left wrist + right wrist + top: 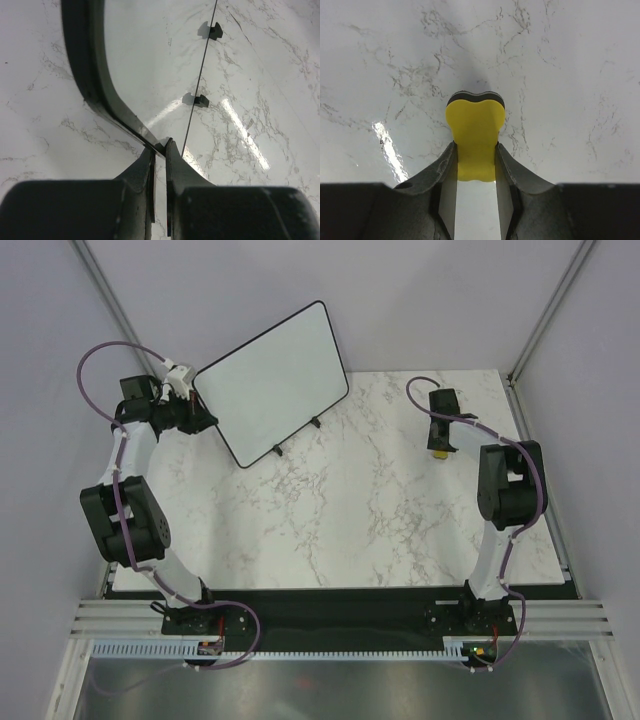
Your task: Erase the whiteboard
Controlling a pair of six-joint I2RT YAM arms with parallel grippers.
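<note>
The whiteboard [270,380] stands tilted on two small black feet at the back left of the marble table; its white face looks blank. My left gripper [207,421] is shut on the board's left black rim. In the left wrist view the fingers [160,148] pinch the rim, and the board [155,60] stretches away above them. My right gripper [440,443] is at the back right, shut on a yellow eraser [475,137] with a dark felt underside, held down at the tabletop. The eraser shows as a small yellow spot in the top view [439,452].
The marble tabletop [370,510] spreads between the two arms. Grey enclosure walls and corner posts [545,310] close in the back and sides. The board's feet [201,100] rest on the marble.
</note>
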